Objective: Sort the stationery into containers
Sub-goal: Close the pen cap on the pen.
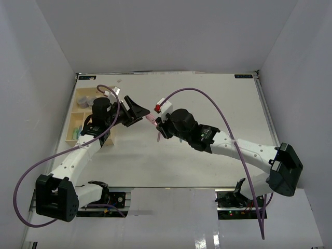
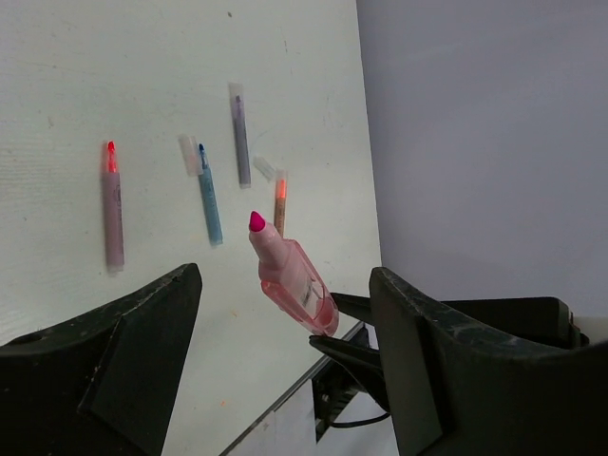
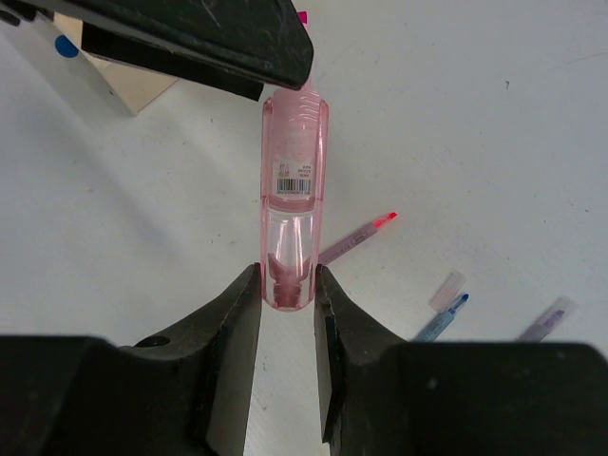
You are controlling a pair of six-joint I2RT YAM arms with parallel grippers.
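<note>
The right tool [image 3: 285,285] is clamping the clear butt end of a pink marker [image 3: 293,152]. Its two black fingers are pressing in from either side and holding the marker up off the white surface [image 1: 218,98], magenta tip pointing away from it. The left tool [image 2: 285,275] is standing with its jaws well apart, one on each side of the marker's tip half. In its own wrist view a gap is showing between each finger and the pink barrel, so it is gripping nothing. The two tools are meeting above the middle of the surface, a little to the right of the pale wooden tray [image 1: 79,96] lying along the left edge. Something grey is sitting in a far compartment of the tray and something green in a near one, though from overhead I cannot tell what they are. Beneath the marker, four pens are lying loose on the surface, none touching another: a red-tipped pen [image 2: 112,214], a blue pen [image 2: 209,204], a dark purple pen [image 2: 241,133] and an orange-tipped pen [image 2: 280,207].
</note>
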